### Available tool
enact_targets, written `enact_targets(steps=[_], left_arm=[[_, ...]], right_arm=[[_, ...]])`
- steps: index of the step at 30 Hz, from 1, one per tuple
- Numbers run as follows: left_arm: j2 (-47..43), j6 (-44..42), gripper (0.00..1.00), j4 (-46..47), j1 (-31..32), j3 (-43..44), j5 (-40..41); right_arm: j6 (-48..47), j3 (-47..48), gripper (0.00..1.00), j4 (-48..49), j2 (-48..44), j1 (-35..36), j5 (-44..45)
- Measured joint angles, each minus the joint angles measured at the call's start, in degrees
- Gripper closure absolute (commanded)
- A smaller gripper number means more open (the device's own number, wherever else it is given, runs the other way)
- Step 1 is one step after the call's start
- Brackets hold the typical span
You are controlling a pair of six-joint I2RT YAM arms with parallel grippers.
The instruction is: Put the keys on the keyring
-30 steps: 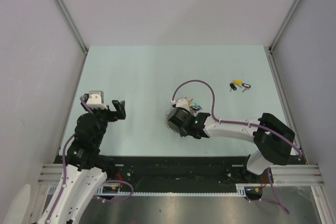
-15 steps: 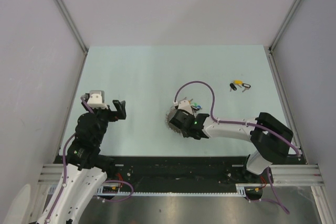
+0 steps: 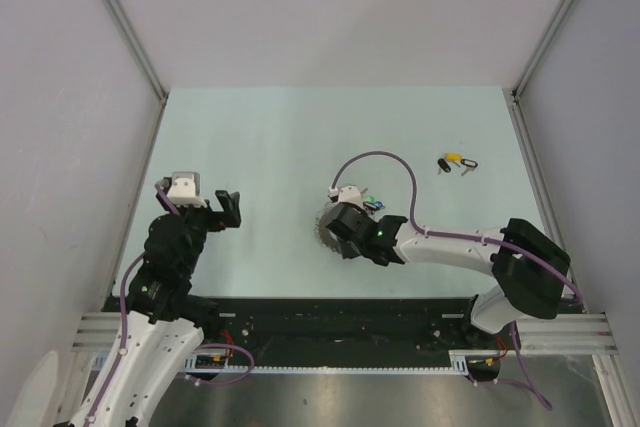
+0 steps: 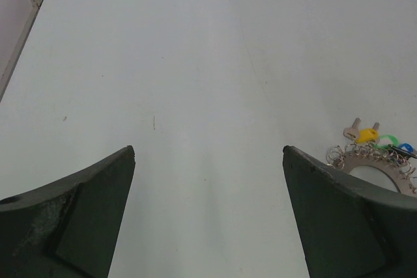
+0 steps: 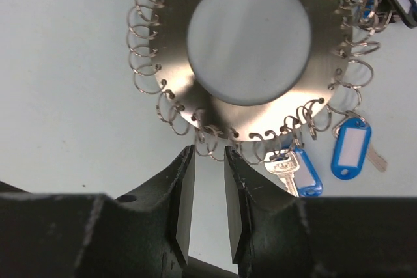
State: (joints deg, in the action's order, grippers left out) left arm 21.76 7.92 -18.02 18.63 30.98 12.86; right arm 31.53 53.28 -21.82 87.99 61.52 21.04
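- Pale green table: it carries everything. No box, tray or other container is in view, so the ring itself is the only holder.
- Left gripper: jaws spread wide and holding nothing, hovering over bare table to the left of the ring.
- Right gripper: jaws narrowed to a slim gap at the near rim of the keyring, with one small wire loop at their mouth. Whether the pads actually pinch it cannot be told.
- Keyring: a flat metal disc edged with wire loops, lying near the table's middle. It already holds blue-tagged keys, and green and yellow tags show at its far side.
- Keys: two black-tagged and one yellow-tagged, lying loose together well to the right of the ring, not yet attached.
- Likely risks: the thin loop slipping from the pads, or the disc sliding along the smooth table when pulled.
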Motion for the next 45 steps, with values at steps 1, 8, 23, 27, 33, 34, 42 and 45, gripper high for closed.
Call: enact_targets(steps=[1, 8, 23, 27, 33, 34, 42, 45], left_arm=[[0.0, 0.0, 0.0, 0.0, 0.0, 0.0, 0.0], [0.0, 0.0, 0.0, 0.0, 0.0, 0.0, 0.0], [0.0, 0.0, 0.0, 0.0, 0.4, 0.0, 0.0], [0.0, 0.0, 0.0, 0.0, 0.5, 0.0, 0.0], [0.0, 0.0, 0.0, 0.0, 0.5, 0.0, -0.1], [0.0, 0.0, 0.0, 0.0, 0.5, 0.0, -0.1], [0.0, 0.0, 0.0, 0.0, 0.6, 0.0, -1.3], [0.0, 0.0, 0.0, 0.2, 0.6, 0.0, -3.3]], right_arm=[[0.0, 0.0, 0.72, 0.6, 0.1, -0.1, -0.7], [0.4, 0.0, 0.74, 3.5, 1.8, -1.1, -3.0], [0.4, 0.0, 0.81, 5.1, 5.7, -1.9, -4.6], [0.4, 0.0, 0.83, 5.2, 5.8, -1.9, -4.8], [0.4, 0.0, 0.84, 6.0, 6.3, -1.9, -5.1], [0.4, 0.0, 0.84, 6.0, 6.4, -1.9, -5.1], [0.1, 0.0, 1.0, 6.0, 6.7, -1.7, -5.3], [-0.4, 0.0, 1.0, 5.8, 6.4, -1.7, -5.2]])
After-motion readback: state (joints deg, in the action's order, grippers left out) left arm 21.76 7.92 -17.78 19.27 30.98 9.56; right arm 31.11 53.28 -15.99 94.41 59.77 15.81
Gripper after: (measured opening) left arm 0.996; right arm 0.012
